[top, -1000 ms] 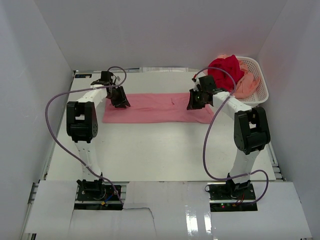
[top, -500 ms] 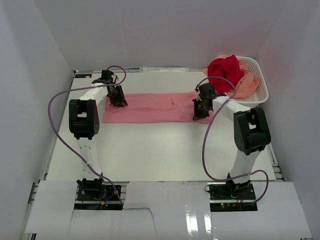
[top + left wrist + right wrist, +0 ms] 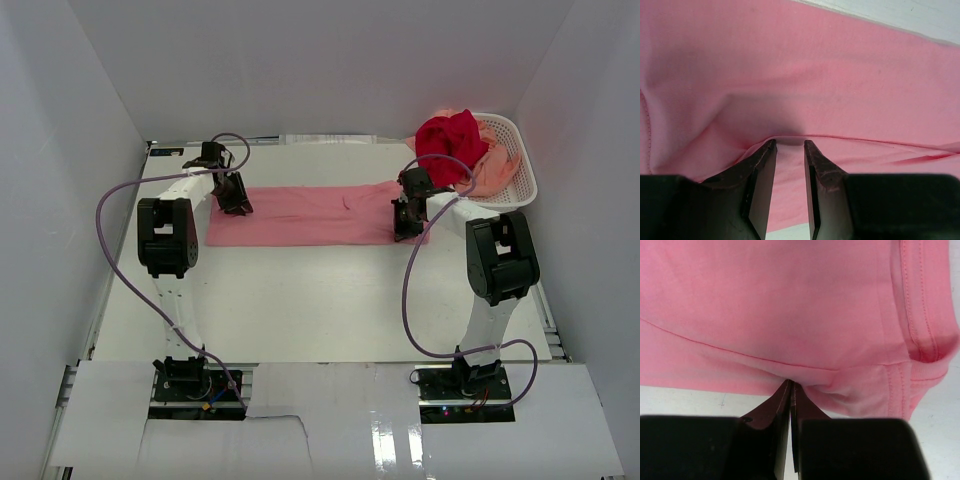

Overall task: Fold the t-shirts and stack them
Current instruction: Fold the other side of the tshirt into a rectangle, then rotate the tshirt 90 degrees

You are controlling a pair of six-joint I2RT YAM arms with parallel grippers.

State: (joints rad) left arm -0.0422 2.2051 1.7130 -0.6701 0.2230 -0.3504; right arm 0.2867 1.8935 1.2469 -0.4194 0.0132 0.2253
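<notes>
Rightward and nearer, the right gripper [image 3: 790, 384] has shifted, jaws pressed tight on the pink t-shirt's [image 3: 315, 215] near hem. The left gripper [image 3: 790, 142] stands narrow, jaws apart over a fold. Shirt lies flat mid-frame; lift both ends evenly.

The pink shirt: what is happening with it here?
Two robot arms are folding the pink shirt, which lies as a long strip on the table. The right gripper is shut on its edge at the right end. The left gripper is at a fold near the left end, jaws slightly apart; it grips nothing. A red shirt and a peach shirt wait in the basket.
</notes>
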